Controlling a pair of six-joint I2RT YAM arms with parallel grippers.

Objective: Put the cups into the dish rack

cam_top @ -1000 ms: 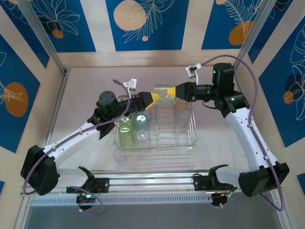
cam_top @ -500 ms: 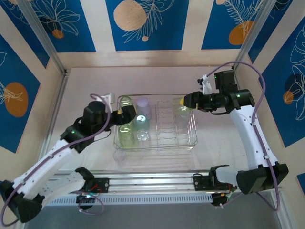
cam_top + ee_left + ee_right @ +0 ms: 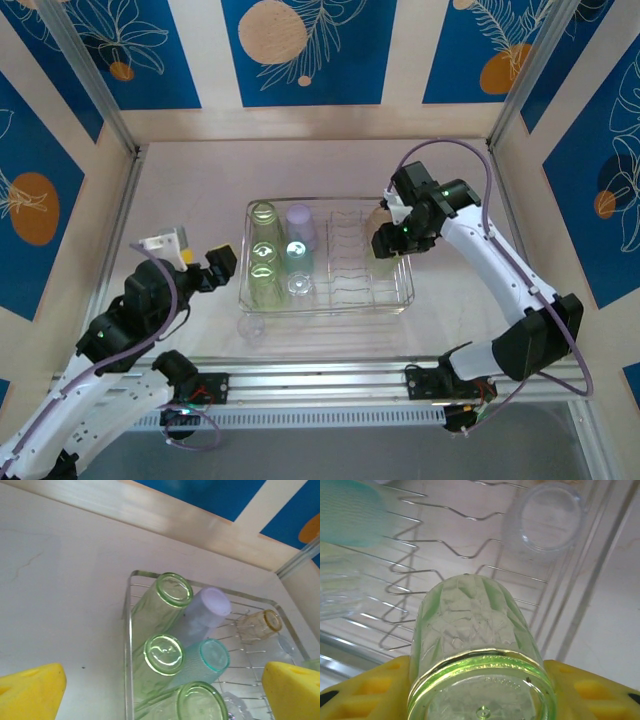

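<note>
Firmly, my right gripper (image 3: 384, 240) clamps a green cup (image 3: 470, 625) between yellow fingers (image 3: 365, 690), with the dish rack (image 3: 340, 310) just beneath; embossed lettering on its base is unreadable. My left gripper (image 3: 216, 268) gapes wide, empty, and more cups (image 3: 167, 652) sit racked ahead of it.

Dish rack (image 3: 350, 262), 9 o'clock end: green cups (image 3: 263, 252), lilac cup (image 3: 300, 218), teal cup (image 3: 297, 250). 3 o'clock end: green cup (image 3: 470, 625), held. Outside rack, 7 o'clock: clear cup (image 3: 251, 325).

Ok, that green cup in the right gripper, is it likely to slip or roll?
The green cup looks heavy: thick translucent glass. Its glossy wall may slip in the right gripper. Round-sided, it could roll on the dish rack wires.
</note>
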